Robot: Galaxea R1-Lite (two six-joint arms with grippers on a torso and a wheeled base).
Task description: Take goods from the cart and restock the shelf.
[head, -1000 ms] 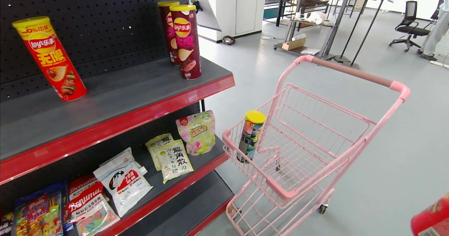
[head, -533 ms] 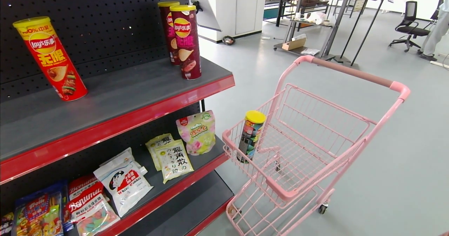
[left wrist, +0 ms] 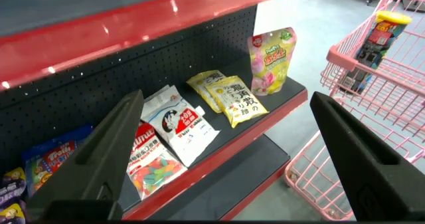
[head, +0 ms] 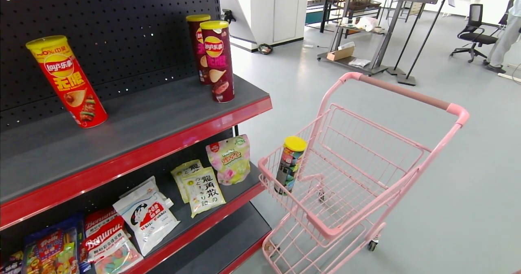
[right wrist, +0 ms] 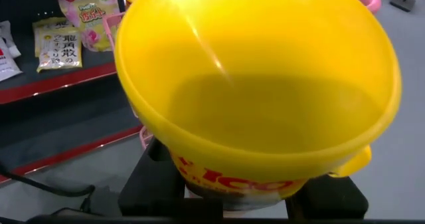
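Head camera has shifted since a second ago: the whole scene sits a little lower in frame, so shelf and cart themselves have not moved. The red load at the head view's lower right corner a second ago has sunk past that edge. Right gripper (right wrist: 242, 191): black fingers (right wrist: 151, 184) clamped on either side of a red cardboard canister (right wrist: 255, 84), its yellow plastic lid turned toward the wrist camera, held in the air with the low shelf boards and the cart behind it. Left gripper (left wrist: 222, 164): dark fingers (left wrist: 99, 164) spread wide, nothing between them, facing the lower board of snack bags. Pink wire shopping cart (head: 407, 97) stands on grey floor just beside the right end of the black pegboard shelf unit (head: 171, 141), which has grey boards with red front edges. In the cart's front corner nearest the shelf, a dark printed tube with a yellow lid (head: 290, 166) stands upright against the wire. Upper board: a red yellow-lidded tube (head: 69, 82) toward the left, well apart from two maroon yellow-lidded tubes (head: 217, 62) at the right end, one just behind the other; cannot tell if they touch. Lower board: a pale green-and-pink pouch (head: 230, 158) propped at the back, two overlapping yellow sachets (head: 202, 190) beside it, then a white bag (head: 146, 215) and red bags (head: 106, 237) lying flat further left.
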